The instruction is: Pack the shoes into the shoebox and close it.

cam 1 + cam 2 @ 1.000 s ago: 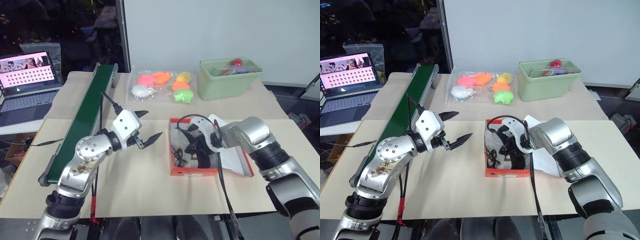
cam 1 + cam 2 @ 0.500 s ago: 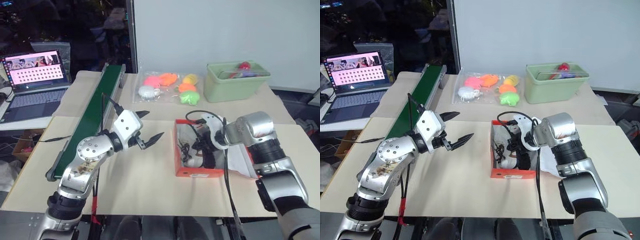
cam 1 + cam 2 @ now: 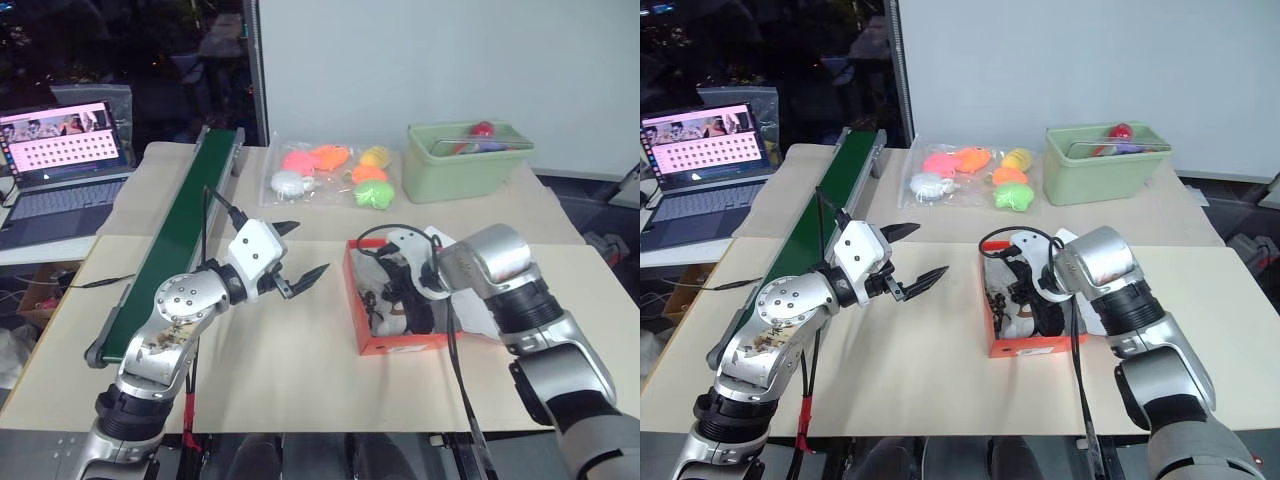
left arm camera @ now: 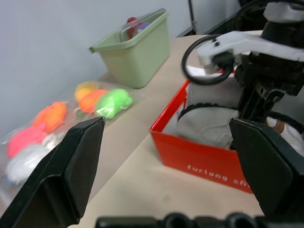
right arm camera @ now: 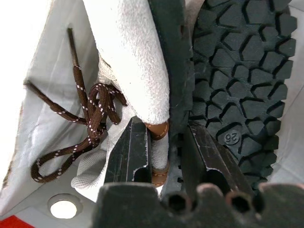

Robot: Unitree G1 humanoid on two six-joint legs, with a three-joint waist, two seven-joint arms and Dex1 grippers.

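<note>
1. Near the middle of the beige table (image 3: 290, 370), a little to my right, the shoebox (image 3: 405, 343) sits open, red-orange outside and white inside, with its lid lying flat on the table on the box's right side.
2. Both shoes (image 3: 385, 308) lie inside the shoebox; on my right wrist view I see one off-white upper with a dark edge, a dark treaded sole beside it, and brown laces (image 5: 90, 123) spilling loose against the white inner wall.
3. My right gripper (image 5: 164, 152) reaches down into the shoebox, and its two black fingers are pinched on the heel edge of a shoe, one finger on each side of the upper's tan-trimmed rim.
4. My left gripper (image 3: 300, 262) hovers above the bare table just left of the shoebox, pointing toward it, its fingers spread wide and holding nothing.
5. Behind the shoebox, toward the far edge, a clear bag of bright plastic toys (image 3: 335, 175) lies flat, and a pale green bin (image 3: 465, 165) stands to its right with a red item showing at its top.
6. Along the left of the table a green conveyor belt (image 3: 185, 225) runs away from me, and a laptop (image 3: 60, 165) with a lit screen sits further left on a separate surface.
</note>
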